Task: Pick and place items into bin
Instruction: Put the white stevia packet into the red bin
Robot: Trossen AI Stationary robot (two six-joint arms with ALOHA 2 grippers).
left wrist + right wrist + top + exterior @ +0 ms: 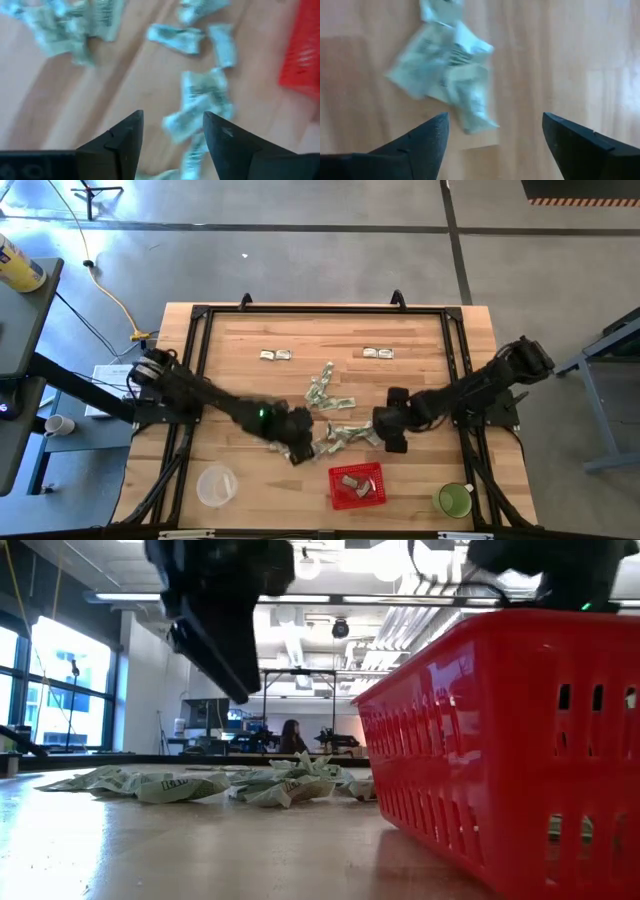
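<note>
- The left gripper (pixel 298 448) is hovering over the middle of the table (pixel 230 350), towards the near edge; its fingers (pixel 122 137) are standing apart with nothing between them, wrapped pieces lying on the wood beyond.
- The right gripper (pixel 390 422) is hanging just beside the pile from the right side, its fingers (pixel 427 137) spread wide and holding nothing, above a crumpled cluster of wrappers (pixel 447 65).
- The items (pixel 335 415) are lying scattered around the table's middle, between the two grippers, with two small pairs (pixel 275 355) sitting apart nearer the far edge.
- The red basket (pixel 356 485) is sitting at the near edge, just beside the pile, with a few pieces lying inside it.
- A clear round container (pixel 216 485) is resting towards the near left corner, and a green cup (pixel 454 500) towards the near right corner.
</note>
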